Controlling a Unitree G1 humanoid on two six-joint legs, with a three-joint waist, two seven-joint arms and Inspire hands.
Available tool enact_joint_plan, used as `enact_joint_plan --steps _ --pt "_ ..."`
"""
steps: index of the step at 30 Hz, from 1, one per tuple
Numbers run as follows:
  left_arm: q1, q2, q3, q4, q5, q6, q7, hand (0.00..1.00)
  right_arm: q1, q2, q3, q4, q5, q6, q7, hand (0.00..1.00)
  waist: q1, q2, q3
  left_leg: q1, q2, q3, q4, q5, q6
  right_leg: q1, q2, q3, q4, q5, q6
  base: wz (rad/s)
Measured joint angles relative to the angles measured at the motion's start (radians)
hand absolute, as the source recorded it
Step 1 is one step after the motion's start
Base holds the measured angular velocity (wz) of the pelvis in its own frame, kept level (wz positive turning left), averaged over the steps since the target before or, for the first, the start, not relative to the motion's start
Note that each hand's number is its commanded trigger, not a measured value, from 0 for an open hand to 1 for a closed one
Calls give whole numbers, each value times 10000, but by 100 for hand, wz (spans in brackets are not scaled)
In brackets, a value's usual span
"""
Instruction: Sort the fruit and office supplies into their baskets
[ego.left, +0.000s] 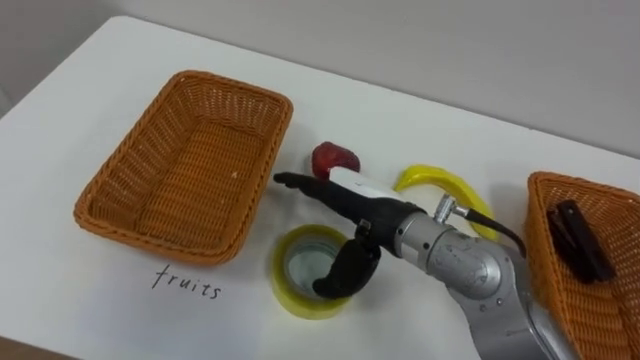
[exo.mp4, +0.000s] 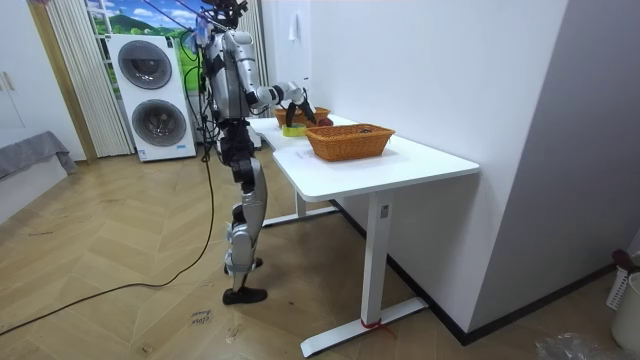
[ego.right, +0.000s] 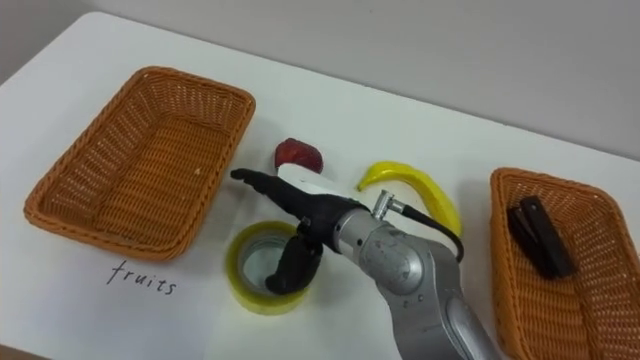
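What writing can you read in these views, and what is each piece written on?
"fruits": handwritten in dark ink on the white table, just in front of the left basket, on the robot's side.
Nothing else is readable: I can make out no print on the yellow tape roll, on the black item or on the right basket that holds it.

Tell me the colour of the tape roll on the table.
The tape roll is yellow, best in the right eye view.
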Motion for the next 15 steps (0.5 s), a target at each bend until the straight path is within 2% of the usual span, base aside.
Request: enact_joint_plan --steps 6,7,8,9,15 --pt "-14 36 -6 -13 -27 7 -6 0 -54 3 170 12 -344 74 206 0 183 -48 -29 47 1 13 -13 1 1 11 -2 5 -1 0 0 0" --pt "-17 47 -6 -13 -27 10 -6 0 -92 1 258 12 -344 123 215 63 182 -52 -27 52 1 0 -12 2 1 10 -2 5 -5 0 0 0" --pt "-19 54 -5 -13 -27 10 -5 0 -101 -1 336 13 -346 133 218 93 182 -52 -27 53 1 -2 -13 4 2 12 -2 6 -5 0 0 0" --pt "-18 56 -5 -13 -27 10 -5 0 -100 -1 366 13 -344 133 224 100 182 -52 -27 53 1 -2 -13 5 2 13 -2 5 -5 -1 -1 0" --pt "-16 58 5 -12 -21 10 -12 0 -100 -12 433 127 -353 147 457 100 184 -64 -15 53 1 29 -9 13 2 19 -6 23 -6 0 0 0"
